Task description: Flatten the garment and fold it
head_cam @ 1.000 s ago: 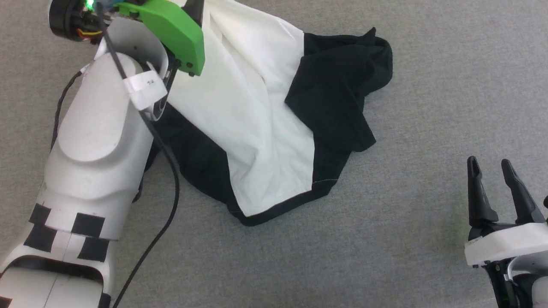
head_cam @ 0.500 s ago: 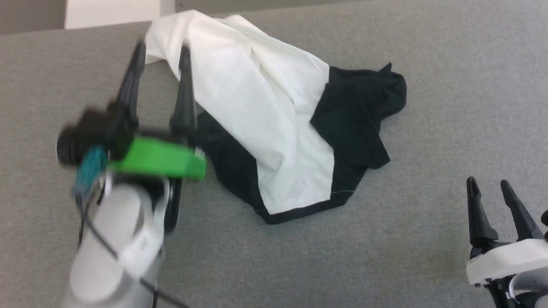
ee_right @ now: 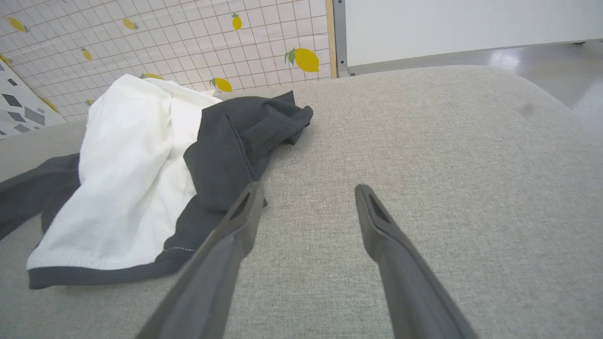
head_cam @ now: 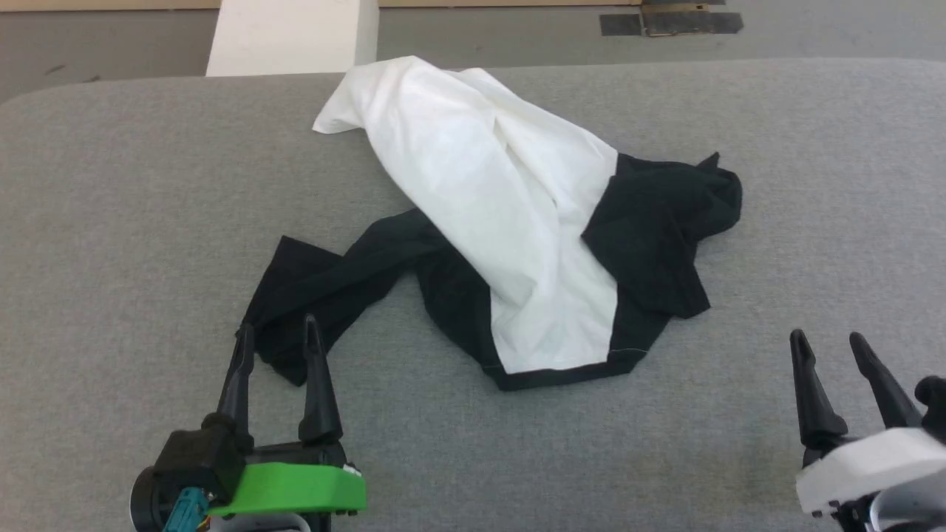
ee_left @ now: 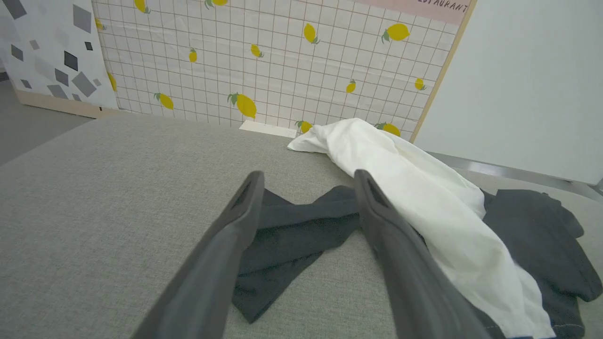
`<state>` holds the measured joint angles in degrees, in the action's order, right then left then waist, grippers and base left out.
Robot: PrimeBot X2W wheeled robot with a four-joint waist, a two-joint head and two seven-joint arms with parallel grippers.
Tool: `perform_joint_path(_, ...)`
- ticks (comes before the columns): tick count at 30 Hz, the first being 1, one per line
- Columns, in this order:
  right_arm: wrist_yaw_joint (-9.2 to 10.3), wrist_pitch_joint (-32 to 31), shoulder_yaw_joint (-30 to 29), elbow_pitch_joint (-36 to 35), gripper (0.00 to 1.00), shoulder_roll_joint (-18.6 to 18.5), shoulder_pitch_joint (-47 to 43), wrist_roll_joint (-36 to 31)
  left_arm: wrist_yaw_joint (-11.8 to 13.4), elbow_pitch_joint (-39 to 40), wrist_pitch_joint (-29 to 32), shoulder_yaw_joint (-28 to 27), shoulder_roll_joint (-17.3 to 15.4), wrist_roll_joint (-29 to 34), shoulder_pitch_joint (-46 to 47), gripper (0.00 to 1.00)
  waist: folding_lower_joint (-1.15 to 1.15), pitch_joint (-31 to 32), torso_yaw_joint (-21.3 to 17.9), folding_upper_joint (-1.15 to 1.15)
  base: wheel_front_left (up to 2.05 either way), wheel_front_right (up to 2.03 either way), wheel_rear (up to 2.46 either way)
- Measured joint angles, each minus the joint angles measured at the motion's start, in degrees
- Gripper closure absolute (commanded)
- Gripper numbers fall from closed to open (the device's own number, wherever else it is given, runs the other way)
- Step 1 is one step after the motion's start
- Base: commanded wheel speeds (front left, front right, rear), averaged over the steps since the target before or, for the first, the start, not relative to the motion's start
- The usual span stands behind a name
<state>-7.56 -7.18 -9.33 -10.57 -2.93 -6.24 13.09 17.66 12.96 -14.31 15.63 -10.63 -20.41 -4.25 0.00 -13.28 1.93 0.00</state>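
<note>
Jaws on both grippers stand wide apart and hold nothing. Just ahead of the left gripper (head_cam: 278, 325) lies the twisted black sleeve (head_cam: 325, 281). In the left wrist view its end sits between the two fingers, though I cannot tell whether they touch the cloth. The right gripper (head_cam: 827, 336) is well apart from the shirt (head_cam: 517, 222), which lies ahead of it and to its left. The shirt is crumpled on the grey padded table (head_cam: 111, 185), its white body bunched over the black parts.

It looks light, limp and soft. It should drape and drag rather than keep its shape, and a pinch may catch two layers. Edges seem the best holds: the sleeve end for the left, the bunched black cloth (head_cam: 665, 222) for the right, then pull the two apart.
</note>
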Motion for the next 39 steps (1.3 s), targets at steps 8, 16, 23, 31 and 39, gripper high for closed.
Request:
perform_joint_path(8, -0.01, -8.1, 2.7, -0.5, 0.0, -1.0, 7.6, -2.4, -2.0, -1.1, -0.2, 1.3, 0.4, 0.9, 2.8, 0.0, 0.0, -2.1, 1.9, 0.0, 0.0, 0.0, 0.0)
perform_joint_path(16, 0.0, -11.4, 5.3, 6.7, 0.0, -6.2, 13.7, -0.9, -3.5, -3.3, -0.3, 2.1, 1.7, 1.3, 4.6, 0.0, 0.0, -5.2, 4.6, 0.0, 0.0, 0.0, 0.0)
perform_joint_path(23, 0.0, -12.5, 6.9, 12.8, 1.0, -6.3, 15.7, 0.3, -4.3, -4.0, -0.4, 1.9, 2.5, 1.8, 5.3, 0.0, 0.0, -6.7, 7.2, 0.0, 0.0, 0.0, 0.0)
perform_joint_path(31, 0.0, -10.5, 5.1, 14.8, 1.0, -5.2, 16.2, 0.4, -4.7, -4.8, -0.4, 1.0, 3.1, 1.9, 5.3, 0.0, 0.0, -5.6, 7.2, 0.0, 0.0, 0.0, 0.0)
perform_joint_path(39, 0.0, -10.1, -4.3, 7.6, 1.0, -6.1, 19.2, 2.6, -5.1, -4.9, -0.4, -0.6, 3.3, 2.0, 4.9, 0.0, 0.0, -3.4, 4.1, 0.0, 0.0, 0.0, 0.0)
